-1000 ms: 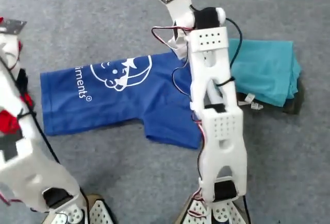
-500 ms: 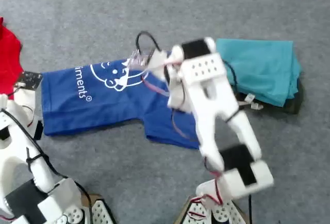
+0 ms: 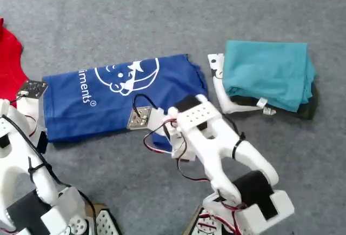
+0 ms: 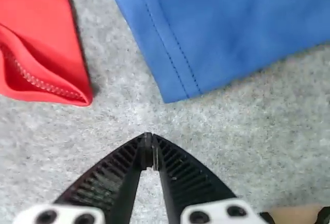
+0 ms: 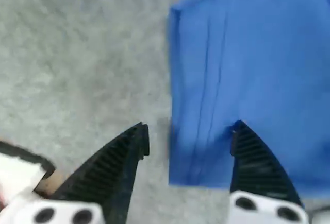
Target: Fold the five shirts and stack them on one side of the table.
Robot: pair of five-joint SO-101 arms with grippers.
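Observation:
A blue shirt (image 3: 119,97) with a white print lies flat across the middle of the table. My right gripper (image 5: 189,131) is open and low over the shirt's near sleeve (image 5: 242,80), whose edge lies between the fingers. In the high view the bent right arm (image 3: 205,129) covers that sleeve. My left gripper (image 4: 149,152) is shut and empty above bare grey table, just off the blue shirt's corner (image 4: 175,92) and beside a red shirt (image 4: 36,44). The red shirt (image 3: 8,65) lies at the left edge. A folded teal shirt (image 3: 267,73) sits on a dark folded one (image 3: 307,108) at the right.
A white strip (image 3: 224,92) runs along the left side of the teal stack. The left arm (image 3: 21,154) stands at the near left corner. Grey felt (image 3: 108,19) stretches across the far side and near middle of the table.
The right arm has swung down from upright over the shirt's far edge to low over its near sleeve. The left arm has pulled back and down toward the near left.

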